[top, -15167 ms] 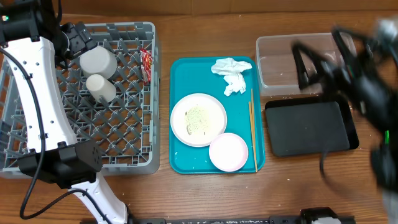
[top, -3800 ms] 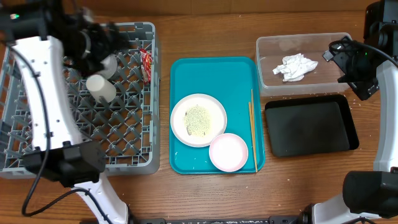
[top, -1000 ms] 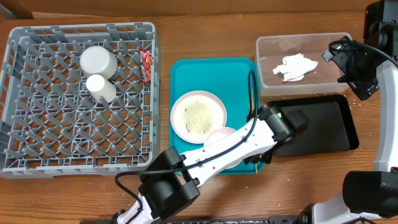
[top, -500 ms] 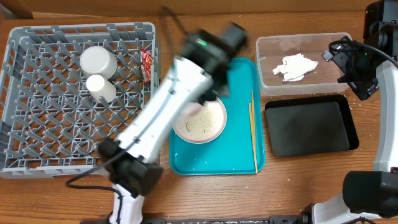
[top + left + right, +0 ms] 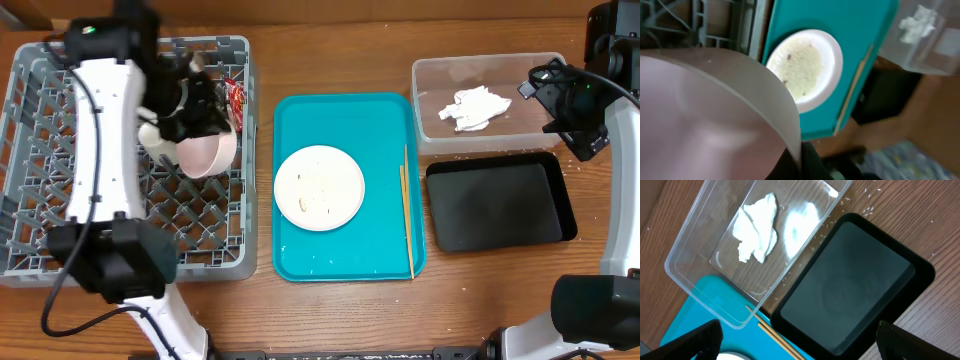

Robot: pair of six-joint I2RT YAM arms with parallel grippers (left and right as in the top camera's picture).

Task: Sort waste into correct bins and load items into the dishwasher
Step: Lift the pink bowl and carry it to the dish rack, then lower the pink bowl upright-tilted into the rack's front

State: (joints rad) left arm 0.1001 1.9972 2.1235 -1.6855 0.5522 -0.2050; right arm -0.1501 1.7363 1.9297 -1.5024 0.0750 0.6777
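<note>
Left tool [image 5: 203, 128] clamped on the rim of the smaller plate [image 5: 210, 152], tilted above the dish rack [image 5: 35, 200], upper left; glazed, stiff, light, likely brittle and slippery, so an edge grip suits. Right tool [image 5: 562, 108], upper right, jaws apart.

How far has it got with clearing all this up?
Roughly halfway. Done: the napkin lies in the clear tub and a cup stands in the dish rack. In hand: the left gripper holds the small plate over the rack. Left: the large plate with rice scraps and the chopsticks on the teal tray, plus the sauce packet lying in the rack.
</note>
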